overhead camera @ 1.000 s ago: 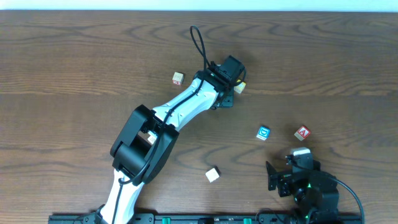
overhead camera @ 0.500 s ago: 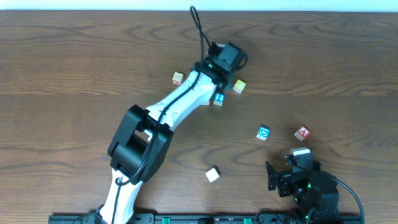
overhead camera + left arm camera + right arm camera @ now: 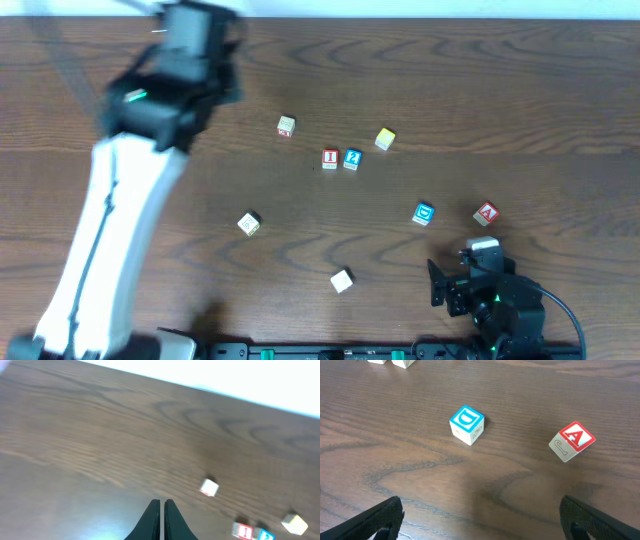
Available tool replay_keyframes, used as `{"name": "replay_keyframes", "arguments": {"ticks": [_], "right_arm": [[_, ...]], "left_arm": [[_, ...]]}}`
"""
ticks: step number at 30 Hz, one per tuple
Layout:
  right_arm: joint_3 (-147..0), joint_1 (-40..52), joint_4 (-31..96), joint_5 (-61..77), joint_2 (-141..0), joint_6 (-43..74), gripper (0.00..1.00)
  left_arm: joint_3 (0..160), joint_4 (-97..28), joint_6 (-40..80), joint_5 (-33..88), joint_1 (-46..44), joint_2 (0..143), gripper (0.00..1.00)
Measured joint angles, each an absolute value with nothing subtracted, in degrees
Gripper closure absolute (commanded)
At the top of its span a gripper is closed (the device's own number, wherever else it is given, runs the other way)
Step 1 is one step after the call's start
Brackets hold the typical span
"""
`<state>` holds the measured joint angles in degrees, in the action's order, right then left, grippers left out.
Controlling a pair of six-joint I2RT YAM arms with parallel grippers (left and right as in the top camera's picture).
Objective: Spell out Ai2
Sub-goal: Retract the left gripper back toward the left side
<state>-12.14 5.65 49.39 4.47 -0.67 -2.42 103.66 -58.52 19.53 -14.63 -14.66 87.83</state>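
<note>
— At the middle of the table [image 3: 520,90], what is seen?

— A red I block [image 3: 330,159] and a blue 2 block [image 3: 352,159] are set just beside each other, the I to the left.

— And the A?

— The red A block [image 3: 486,213] is found well apart, to the near right, with a blue D block [image 3: 424,213] to its left (both lie ahead of the right gripper [image 3: 480,505]).

— The grippers?

— The left gripper [image 3: 161,503] is held over the far left, fingers pressed together, nothing between them. The right gripper is spread wide; nothing is held.
</note>
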Motion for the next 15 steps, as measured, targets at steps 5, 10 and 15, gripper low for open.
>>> {"name": "replay_keyframes", "arguments": {"ticks": [5, 10, 15], "right_arm": [[-12.1, 5.7, 49.4, 4.5, -0.7, -2.4, 0.01], [-11.6, 5.7, 37.5, 7.6, -0.7, 3.7, 0.01], [-11.6, 5.7, 32.6, 13.1, -0.6, 25.4, 0.01]], "left_arm": [[94.2, -56.9, 17.6, -11.4, -11.0, 79.0, 0.94], [77.3, -54.9, 16.4, -8.5, -11.0, 72.2, 0.94], [67.5, -53.9, 16.4, -5.8, -11.0, 69.0, 0.94]]}}
